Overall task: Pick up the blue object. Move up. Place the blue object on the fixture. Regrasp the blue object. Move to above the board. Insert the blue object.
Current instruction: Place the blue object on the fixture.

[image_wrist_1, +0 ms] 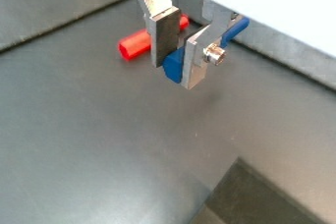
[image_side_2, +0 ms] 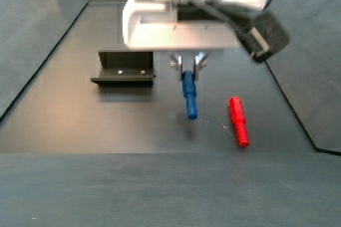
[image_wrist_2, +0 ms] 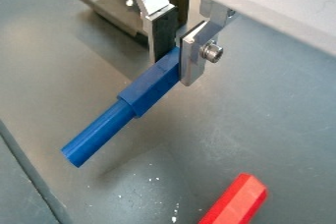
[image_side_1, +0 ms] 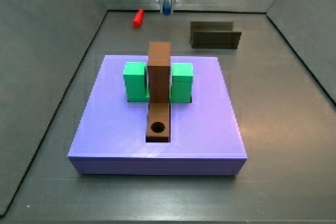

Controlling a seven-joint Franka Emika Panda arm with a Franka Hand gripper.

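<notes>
Blue object [image_wrist_2: 121, 120] gripped at one end between the fingers of the gripper [image_wrist_2: 175, 59], long axis slanting down and out from the jaws. It seems clear of the floor. Fixture [image_side_2: 123, 71] sits just beside it; red peg [image_side_2: 238, 120] on the opposite side.

White boxy gripper [image_side_2: 190, 64] body at the arm's end above the floor, black camera housing on its side, flat silver finger plates [image_wrist_2: 197, 53] with dark pads, round screw heads.
</notes>
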